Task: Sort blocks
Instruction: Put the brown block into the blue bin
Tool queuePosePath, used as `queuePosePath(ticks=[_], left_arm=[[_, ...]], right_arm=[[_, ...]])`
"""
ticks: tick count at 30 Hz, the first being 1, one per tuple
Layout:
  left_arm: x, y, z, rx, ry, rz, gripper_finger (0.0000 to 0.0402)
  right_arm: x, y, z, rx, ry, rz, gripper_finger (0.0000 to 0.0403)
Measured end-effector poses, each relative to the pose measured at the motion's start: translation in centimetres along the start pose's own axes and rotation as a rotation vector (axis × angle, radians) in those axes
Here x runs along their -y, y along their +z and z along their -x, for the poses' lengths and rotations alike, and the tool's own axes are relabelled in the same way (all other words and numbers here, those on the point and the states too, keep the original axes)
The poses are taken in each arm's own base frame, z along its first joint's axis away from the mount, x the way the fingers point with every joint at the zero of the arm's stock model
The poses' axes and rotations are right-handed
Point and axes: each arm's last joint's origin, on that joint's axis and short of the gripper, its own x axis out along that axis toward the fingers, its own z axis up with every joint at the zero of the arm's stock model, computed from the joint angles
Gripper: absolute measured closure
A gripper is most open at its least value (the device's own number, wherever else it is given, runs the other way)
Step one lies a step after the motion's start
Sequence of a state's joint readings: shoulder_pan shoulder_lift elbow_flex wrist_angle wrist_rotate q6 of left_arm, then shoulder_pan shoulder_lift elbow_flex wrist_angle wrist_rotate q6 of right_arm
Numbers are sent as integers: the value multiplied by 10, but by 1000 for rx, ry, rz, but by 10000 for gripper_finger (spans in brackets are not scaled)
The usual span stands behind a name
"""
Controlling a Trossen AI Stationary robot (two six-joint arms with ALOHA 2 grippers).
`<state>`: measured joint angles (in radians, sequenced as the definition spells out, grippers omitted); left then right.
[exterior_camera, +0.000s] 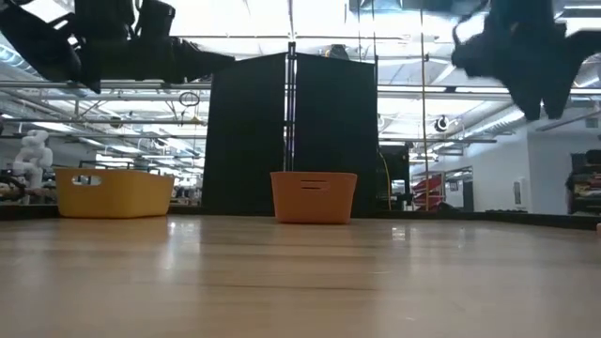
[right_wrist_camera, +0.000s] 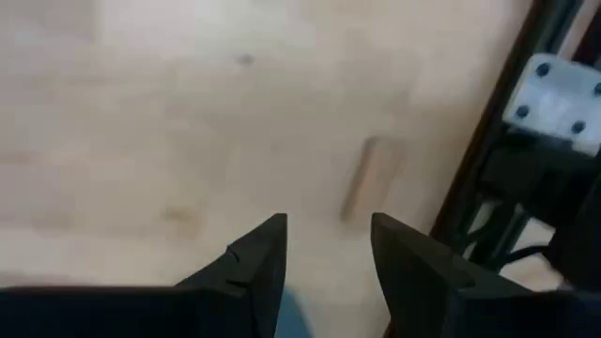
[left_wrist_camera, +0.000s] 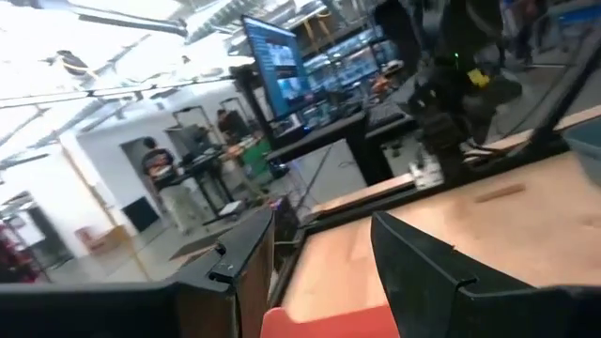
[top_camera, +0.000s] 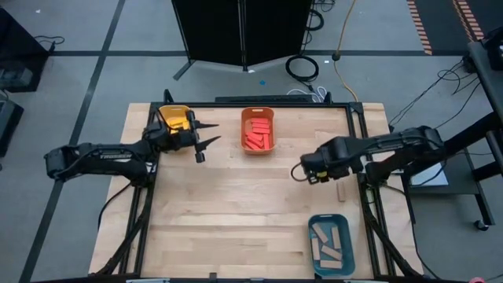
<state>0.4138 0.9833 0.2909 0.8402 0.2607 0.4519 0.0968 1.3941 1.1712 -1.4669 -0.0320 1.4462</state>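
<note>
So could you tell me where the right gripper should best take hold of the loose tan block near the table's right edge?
Probably from straight above, at the middle of the tan block, fingers across its narrow width: it lies flat, alone on the table. The right gripper is open above it.

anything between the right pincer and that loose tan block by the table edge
Nothing: in the right wrist view, only bare table separates the right pincer from the tan block.

Both arms hover with fingers parted, left gripper (top_camera: 211,134) and right gripper (top_camera: 296,170).
</note>
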Motion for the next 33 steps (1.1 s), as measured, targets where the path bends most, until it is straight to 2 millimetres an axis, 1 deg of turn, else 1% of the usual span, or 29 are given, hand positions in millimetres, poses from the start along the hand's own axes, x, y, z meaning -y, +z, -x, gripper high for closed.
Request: queuePosePath(ticks=[2,4,6,8,11,15,18,21,23,26,28,33], left_arm=[[-4,-2,1,-4,20,-5,226],[-7,-4,2,1,-7,1,226],[-8,-5,3,19,-56,23,226],[-8,-6,3,37,-102,39,226],[-8,-7,3,36,-130,50,226],[-7,-9,3,20,-138,76,226],[-8,-7,3,36,-132,93,226],[-8,-7,3,37,-132,99,226],[-8,-6,3,38,-132,99,226],[-8,-6,3,38,-132,99,226],[-8,-7,3,37,-132,100,226],[-7,-8,3,22,-138,107,226]], right_arm=[[4,10,-12,-13,-38,-11,257],[10,18,-30,-64,-75,-21,257],[16,24,-53,-159,-90,-7,257],[24,28,-72,-260,-102,24,257],[36,32,-89,-335,-131,1,257],[44,38,-103,-399,-100,-9,257],[43,43,-102,-397,-75,-17,257],[41,48,-105,-343,-44,20,253],[40,50,-109,-310,-26,3,250],[43,48,-121,-287,-29,-24,248],[45,44,-130,-313,-33,-20,248],[44,41,-133,-298,-29,-13,248]])
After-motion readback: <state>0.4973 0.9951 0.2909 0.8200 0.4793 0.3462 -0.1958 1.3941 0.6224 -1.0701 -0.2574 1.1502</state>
